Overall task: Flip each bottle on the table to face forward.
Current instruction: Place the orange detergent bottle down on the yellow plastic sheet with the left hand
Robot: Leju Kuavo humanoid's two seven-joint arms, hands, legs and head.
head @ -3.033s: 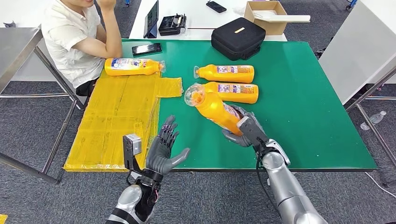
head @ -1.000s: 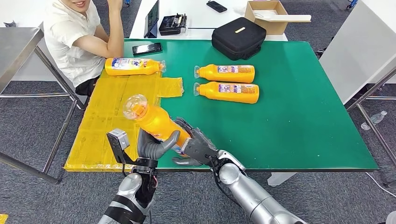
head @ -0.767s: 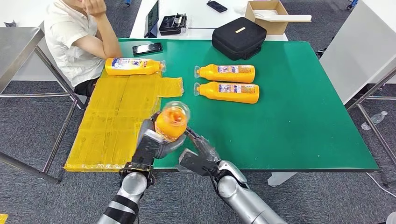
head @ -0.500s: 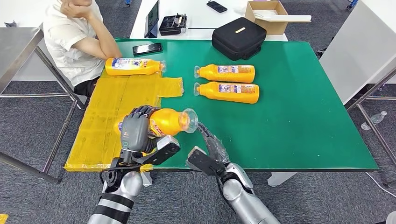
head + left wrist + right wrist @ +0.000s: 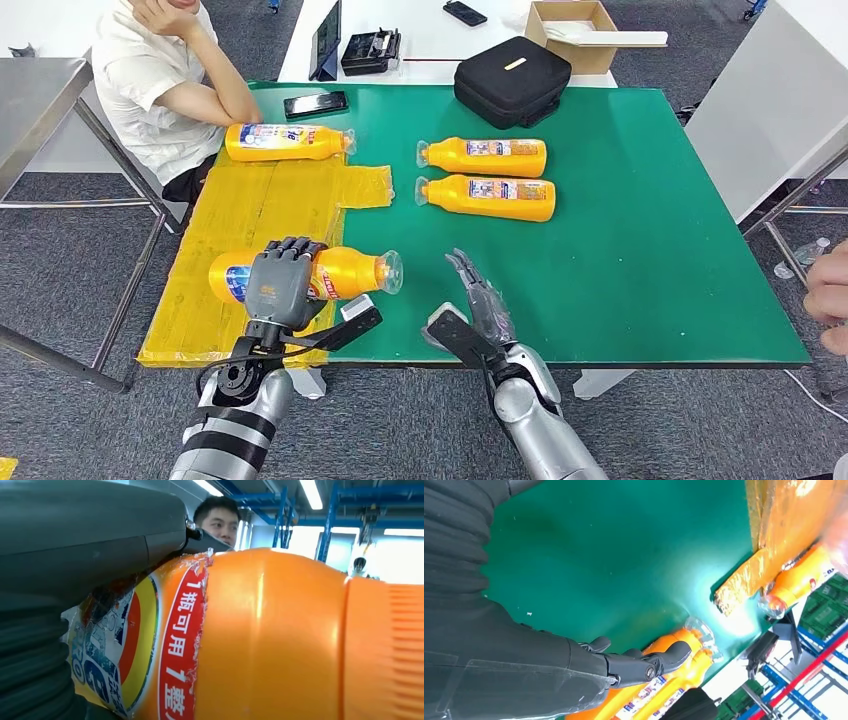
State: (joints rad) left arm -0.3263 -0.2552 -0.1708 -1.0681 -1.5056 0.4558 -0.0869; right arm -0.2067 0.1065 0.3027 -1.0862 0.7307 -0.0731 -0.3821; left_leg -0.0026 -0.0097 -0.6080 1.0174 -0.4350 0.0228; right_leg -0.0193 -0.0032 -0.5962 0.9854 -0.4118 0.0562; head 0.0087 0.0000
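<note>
A: Head view first, biggest thing down: where does everything lie on the green table (image 5: pixel 640 230)?

B: The yellow mat (image 5: pixel 250 240) covers its left end. The left hand (image 5: pixel 278 285) is wrapped over the top of an orange bottle (image 5: pixel 340 273) held on its side in the air above the mat, long axis running left to right, clear cap (image 5: pixel 391 271) pointing right toward the green.

A: And the grip?

B: Fingers curled over the label, thumb underneath; the left wrist view confirms the orange bottle pressed against the palm, printed label close to the lens.

A: The right hand?

B: The right hand (image 5: pixel 478 300) hovers over the near table edge, just right of the cap, fingers straight and spread, holding nothing.

A: What does the coming move turn on?

B: I judge it is a set-down onto the mat directly beneath, so the left hand must release without rolling the label away. Two more orange bottles (image 5: pixel 485 178) lie parallel farther back, caps pointing left, nearer the right hand. Another bottle (image 5: pixel 285 142) rests at the mat's far end.
</note>
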